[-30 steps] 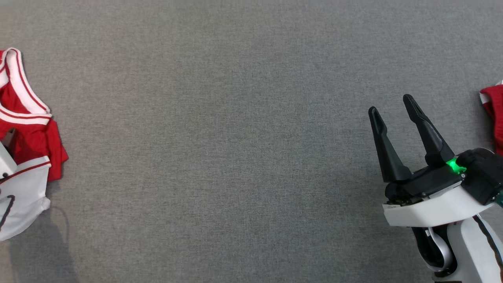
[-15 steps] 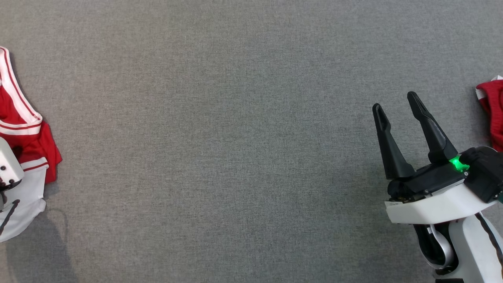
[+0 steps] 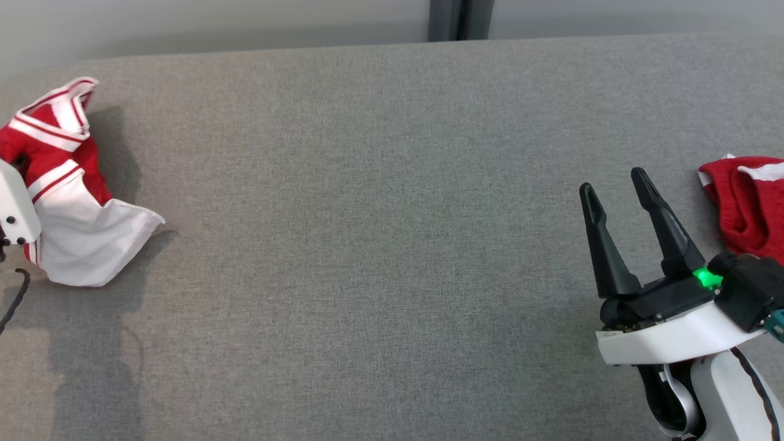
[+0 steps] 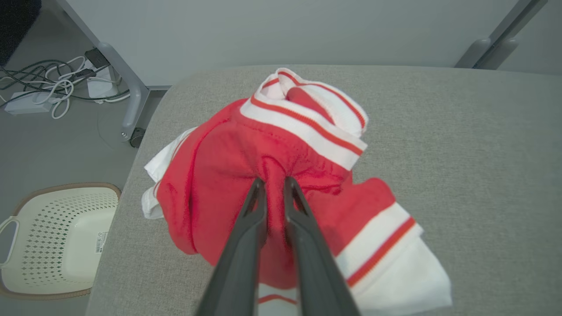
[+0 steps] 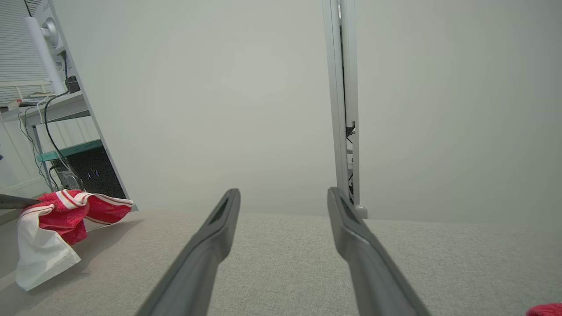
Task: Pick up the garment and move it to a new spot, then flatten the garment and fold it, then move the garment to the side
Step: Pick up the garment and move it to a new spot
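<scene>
Viewing from the head: the garment [image 3: 86, 245] lies bunched at the 9 o'clock edge of the tabletop [image 3: 367, 245], well apart from the right gripper [image 3: 611, 179].

Left wrist: the left gripper [image 4: 273, 180] is pinched onto a red fold at the centre.

Right wrist: the right gripper is spread and empty, with the garment at 9 o'clock.

Judgement: the left arm carries.

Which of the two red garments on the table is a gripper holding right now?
The red-and-white garment at the left end, pinched by the left gripper. The red garment at the right lies loose beside the open right gripper.
</scene>
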You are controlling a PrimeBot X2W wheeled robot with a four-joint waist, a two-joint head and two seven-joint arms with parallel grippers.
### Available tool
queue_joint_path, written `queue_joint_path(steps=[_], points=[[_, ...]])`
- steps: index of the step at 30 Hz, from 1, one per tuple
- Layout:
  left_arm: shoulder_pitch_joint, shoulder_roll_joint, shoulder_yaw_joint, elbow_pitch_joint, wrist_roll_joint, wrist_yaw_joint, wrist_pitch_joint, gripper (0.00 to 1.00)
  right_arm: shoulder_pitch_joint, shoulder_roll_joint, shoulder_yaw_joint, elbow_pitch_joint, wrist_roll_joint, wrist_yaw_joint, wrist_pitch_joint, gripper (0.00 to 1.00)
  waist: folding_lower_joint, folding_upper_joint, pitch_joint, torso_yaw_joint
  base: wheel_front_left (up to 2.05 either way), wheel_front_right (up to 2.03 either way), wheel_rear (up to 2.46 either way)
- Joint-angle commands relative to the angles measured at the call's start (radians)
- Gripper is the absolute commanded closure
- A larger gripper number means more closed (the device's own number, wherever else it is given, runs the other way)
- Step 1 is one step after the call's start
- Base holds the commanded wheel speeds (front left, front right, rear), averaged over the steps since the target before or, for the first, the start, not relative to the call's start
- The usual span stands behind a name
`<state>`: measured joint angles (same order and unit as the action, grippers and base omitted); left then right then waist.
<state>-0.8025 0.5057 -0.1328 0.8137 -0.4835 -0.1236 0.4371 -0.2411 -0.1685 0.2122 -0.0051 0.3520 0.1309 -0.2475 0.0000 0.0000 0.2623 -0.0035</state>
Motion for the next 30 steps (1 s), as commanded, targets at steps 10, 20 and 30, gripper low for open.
queue_joint_path(steps=[10, 20, 30], points=[[0.029, -0.004, -0.134, -0.25, -0.09, -0.006, 0.027, 1.0, 0.095, -0.003, -0.036, 0.016, 0.01, 0.0, -0.012, 0.0, 0.0, 0.0, -0.163, -0.047, 0.0, 0.0, 0.0], [0.132, -0.04, -0.215, -0.58, -0.151, -0.004, 0.041, 1.0, 0.165, -0.007, -0.078, -0.01, 0.009, 0.0, -0.003, 0.0, 0.0, 0.0, -0.231, -0.126, 0.0, 0.0, 0.0], [0.297, -0.104, -0.299, -0.738, -0.064, 0.071, -0.056, 1.0, 0.173, -0.009, -0.081, -0.053, 0.015, 0.0, 0.008, 0.0, 0.0, 0.0, -0.218, -0.211, 0.0, 0.0, 0.0]])
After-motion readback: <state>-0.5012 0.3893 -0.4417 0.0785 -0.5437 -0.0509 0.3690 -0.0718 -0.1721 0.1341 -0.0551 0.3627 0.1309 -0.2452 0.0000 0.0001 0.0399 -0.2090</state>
